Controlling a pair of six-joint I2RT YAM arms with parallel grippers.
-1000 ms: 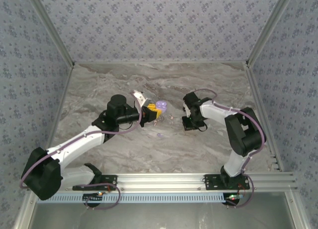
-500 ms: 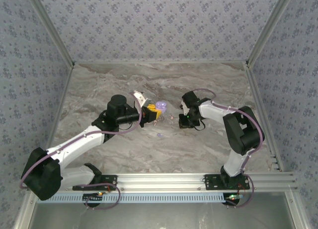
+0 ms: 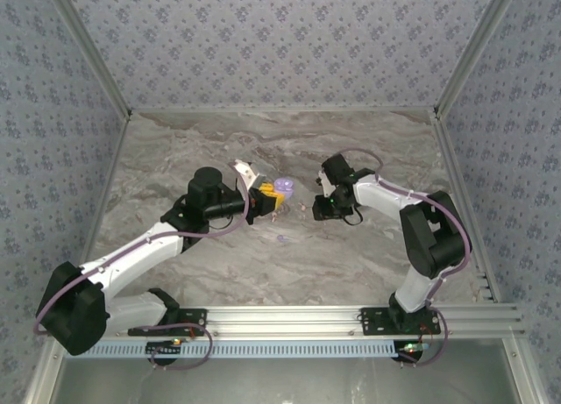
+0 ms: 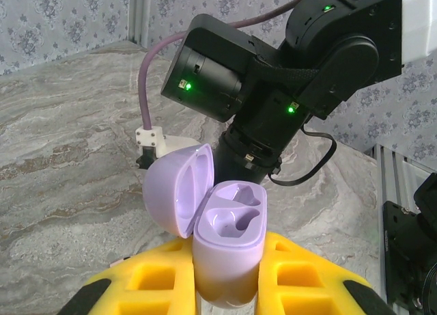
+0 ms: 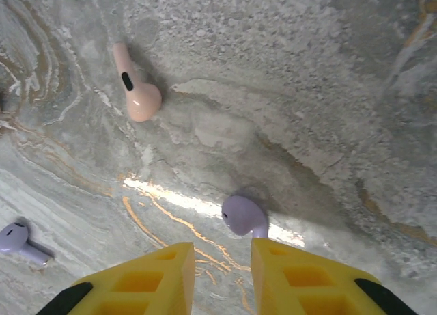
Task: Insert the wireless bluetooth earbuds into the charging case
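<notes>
White arm shells (image 3: 140,246), black joint housings (image 3: 207,187), purple cables (image 4: 147,89), yellow pincer fingers (image 5: 147,281) (tiny green lights (image 4: 186,85))

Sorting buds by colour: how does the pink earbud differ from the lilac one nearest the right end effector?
The pink earbud is salmon-pink; the lilac earbud is pale purple. The pink earbud lies well beyond the right end effector; the lilac earbud sits right beside it. Both lie loose on the table.
</notes>
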